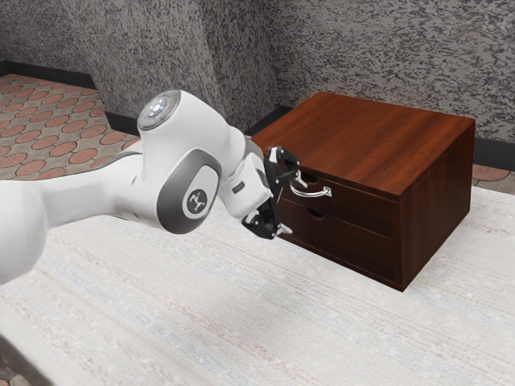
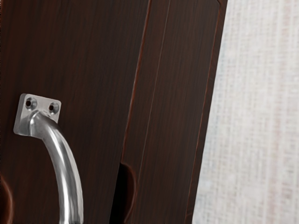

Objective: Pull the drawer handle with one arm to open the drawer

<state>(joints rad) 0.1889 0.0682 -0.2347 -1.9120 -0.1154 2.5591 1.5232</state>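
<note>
A dark red-brown wooden cabinet (image 1: 378,153) with two stacked drawers stands on the pale table. The upper drawer (image 1: 354,201) carries a curved silver handle (image 1: 311,190). My black gripper (image 1: 281,195) is right at the handle's end nearer the arm, open, its fingers wide apart above and below that end. I cannot tell whether they touch the handle. In the wrist view the handle (image 2: 58,158) curves down from its screwed plate (image 2: 37,112) on the upper drawer's front (image 2: 84,56), close to the hand. The upper drawer's front looks about level with the lower drawer (image 1: 346,241).
The lower drawer (image 2: 163,121) has a small dark finger notch (image 2: 124,191) and no handle. The pale woven tabletop (image 1: 241,305) spreads wide in front of the cabinet. A speckled grey wall (image 1: 362,48) rises behind it.
</note>
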